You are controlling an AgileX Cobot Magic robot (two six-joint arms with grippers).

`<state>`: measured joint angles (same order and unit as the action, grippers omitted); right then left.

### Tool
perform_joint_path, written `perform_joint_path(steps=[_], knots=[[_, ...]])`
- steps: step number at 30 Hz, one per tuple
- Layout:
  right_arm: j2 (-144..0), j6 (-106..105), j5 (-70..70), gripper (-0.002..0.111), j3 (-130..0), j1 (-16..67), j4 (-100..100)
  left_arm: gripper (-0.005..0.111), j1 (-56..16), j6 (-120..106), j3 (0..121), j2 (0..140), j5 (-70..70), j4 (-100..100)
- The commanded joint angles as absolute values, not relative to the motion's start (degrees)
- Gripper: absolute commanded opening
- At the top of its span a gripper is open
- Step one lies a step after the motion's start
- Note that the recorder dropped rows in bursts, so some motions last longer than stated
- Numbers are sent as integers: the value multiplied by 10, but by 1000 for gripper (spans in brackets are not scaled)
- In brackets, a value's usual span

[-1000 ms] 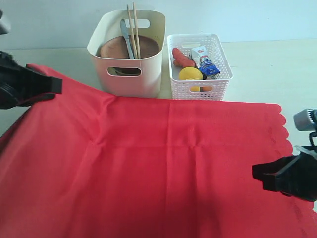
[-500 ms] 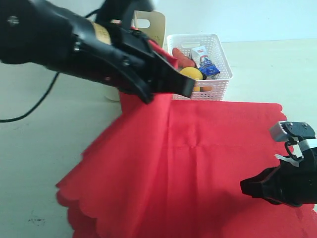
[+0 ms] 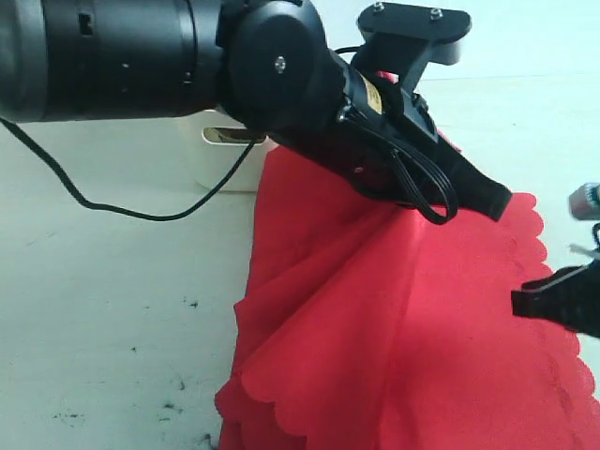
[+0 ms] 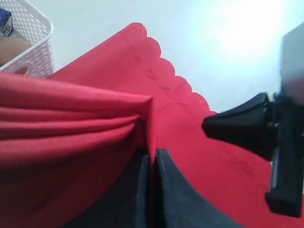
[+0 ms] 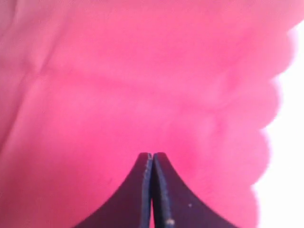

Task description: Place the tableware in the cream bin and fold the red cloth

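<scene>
- Judging by the scene, the folding step is in hand. The left gripper (image 3: 500, 201) is holding a gathered fold of the red cloth (image 3: 394, 328) raised over the cloth's 2 o'clock corner, with its jaws clenched on the fabric.
- The red cloth is lying on the surface (image 3: 103, 309), doubled over itself. One scalloped edge (image 3: 281, 412) is showing at 7 o'clock and another is running down the 3 o'clock side.
- The right gripper (image 3: 521, 302) is sitting at 3 o'clock by that scalloped border with its jaws pressed together. No cloth is pinched between them.
- The next move seems to call for lowering the held fold so that its edge is lining up with the border at 3 o'clock. The fabric then needs releasing flat, without dragging the lower layer.
- The exterior view is showing only a lower corner of the cream bin (image 3: 230, 155) at 11 o'clock of the cloth. The left arm (image 3: 187, 56) is hiding the rest, so no tableware is showing.
- The left wrist view is showing what the exterior view is not. The pleats are meeting in the left gripper (image 4: 151, 156), the right gripper (image 4: 211, 127) is lying close by, and a corner of the white lattice basket (image 4: 33, 57) is in frame.
- The right wrist view is showing the right gripper (image 5: 152, 157) closed over the red cloth (image 5: 142, 71), beside its scallops.
</scene>
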<state>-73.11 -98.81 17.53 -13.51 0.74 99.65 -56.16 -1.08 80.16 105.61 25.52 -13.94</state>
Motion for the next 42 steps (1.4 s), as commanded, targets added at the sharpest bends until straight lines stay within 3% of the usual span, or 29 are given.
perform_joint_path(steps=[1,7,12,22,25,27,31,33,36,38,40,42], knots=[[-571,-940,115,0,-122,6,999,0,-579,-28,838,1088,249,-139],[-334,-870,-4,0,-89,6,999,0,-594,-28,917,1156,245,-137],[-197,-862,10,0,-57,6,999,0,-594,-43,979,1218,228,-137],[-125,-862,14,0,-38,6,999,1,-613,-43,1021,1296,195,-140],[-125,-862,14,0,-38,6,999,14,-619,-43,1021,1300,187,-128],[-125,-862,14,0,-38,6,999,35,-619,-43,1021,1300,186,-128],[-125,-862,14,0,-38,6,999,90,-619,-56,1021,1300,174,-124],[-125,-865,11,0,-38,6,999,105,-616,-80,1021,1293,179,-122],[-125,-880,5,0,-38,6,999,100,-605,-80,1021,1275,228,-117],[-125,-880,4,0,-38,6,999,88,-591,-80,1021,1259,279,-107],[-125,-880,4,0,-38,6,999,64,-574,-84,1020,1244,315,-106],[-125,-880,4,0,-38,6,999,33,-560,-86,1012,1230,323,-114]])
